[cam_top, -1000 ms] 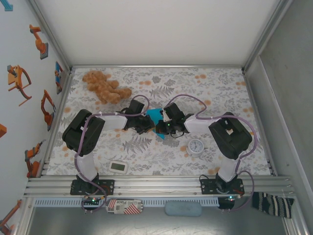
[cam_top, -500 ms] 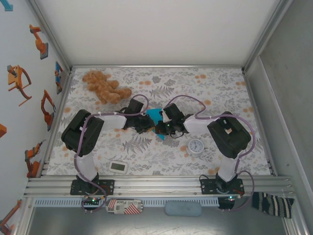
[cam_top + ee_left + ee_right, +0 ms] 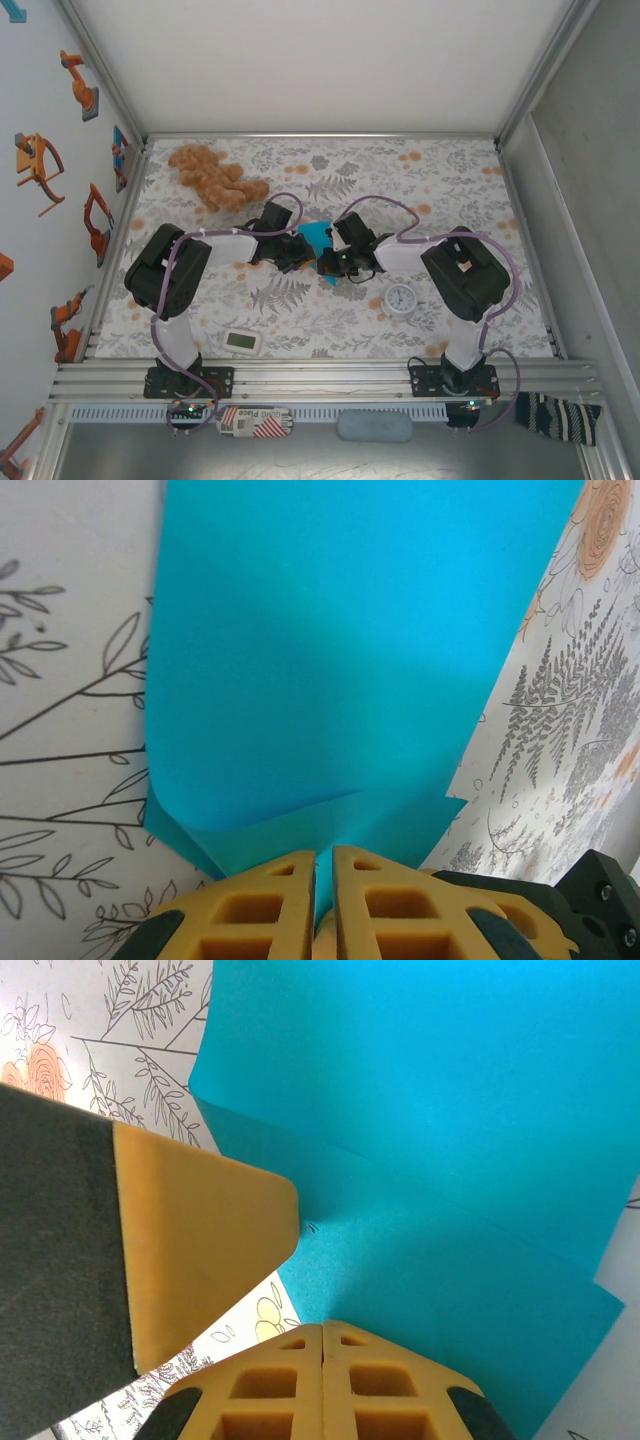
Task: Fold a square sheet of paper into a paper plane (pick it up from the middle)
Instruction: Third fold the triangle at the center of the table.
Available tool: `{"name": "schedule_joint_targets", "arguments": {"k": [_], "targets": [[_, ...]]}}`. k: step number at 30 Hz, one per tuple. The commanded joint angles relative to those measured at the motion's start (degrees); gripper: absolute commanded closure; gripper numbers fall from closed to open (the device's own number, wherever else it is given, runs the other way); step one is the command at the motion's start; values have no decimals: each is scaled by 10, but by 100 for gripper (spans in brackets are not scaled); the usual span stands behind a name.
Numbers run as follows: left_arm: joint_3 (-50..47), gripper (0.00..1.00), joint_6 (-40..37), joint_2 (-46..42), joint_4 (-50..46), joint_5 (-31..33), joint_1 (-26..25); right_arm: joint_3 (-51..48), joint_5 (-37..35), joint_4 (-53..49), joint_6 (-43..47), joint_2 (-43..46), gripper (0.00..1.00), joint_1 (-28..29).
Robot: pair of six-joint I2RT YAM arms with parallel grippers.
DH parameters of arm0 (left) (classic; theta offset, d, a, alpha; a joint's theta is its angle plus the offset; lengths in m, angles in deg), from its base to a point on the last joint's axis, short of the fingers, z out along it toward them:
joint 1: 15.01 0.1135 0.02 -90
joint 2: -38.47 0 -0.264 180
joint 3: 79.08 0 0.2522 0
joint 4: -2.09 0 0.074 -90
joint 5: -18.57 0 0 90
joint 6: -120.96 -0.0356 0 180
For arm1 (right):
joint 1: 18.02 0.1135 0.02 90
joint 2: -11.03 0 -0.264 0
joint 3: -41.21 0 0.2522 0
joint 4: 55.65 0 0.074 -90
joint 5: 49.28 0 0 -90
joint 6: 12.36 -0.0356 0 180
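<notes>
At left gripper [image 3: 323, 855]: all but closed, clamped on blue paper [image 3: 340, 660], just a thin slit between yellow fingers [image 3: 260, 900]. At right gripper [image 3: 322, 1328]: closed tight, lower layer of same paper pinched at the tips. Left side of right wrist view: one finger [image 3: 200, 1250] of the left gripper, side-on, tip touching the paper beside a fold edge. In both wrist views: paper fanning up from the tips, folded over itself, two layers showing, floral tablecloth [image 3: 450, 180] behind. In top view: grippers nose to nose mid-frame, paper between them. Just below and right of them: round white clock [image 3: 402, 299] on the cloth. Lower left: white rectangular gadget [image 3: 243, 342]. Upper left: brown teddy bear [image 3: 212, 178], well apart from the paper.
</notes>
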Motion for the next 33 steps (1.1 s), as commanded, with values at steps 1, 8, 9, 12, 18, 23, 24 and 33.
{"name": "schedule_joint_targets", "arguments": {"k": [1,8,9,12,18,23,24,33], "targets": [[5,86,-14,3,-23,4,4,-3,2,-7,0,-12,100,-3],[21,86,-21,21,-65,19,5,-3,2,-10,10,16,100,-3],[24,86,-22,23,-74,21,6,-3,1,-12,14,22,100,-4],[35,86,-26,35,-99,28,6,0,2,-26,32,40,100,-3],[52,86,-32,52,-131,36,6,-3,16,-42,43,47,100,-3],[67,86,-39,64,-159,42,6,-9,22,-48,46,45,100,-3],[68,86,-42,65,-165,43,6,-9,20,-53,49,44,100,-3],[81,86,-55,77,-195,53,6,-4,-9,-80,62,37,100,-3]]}}
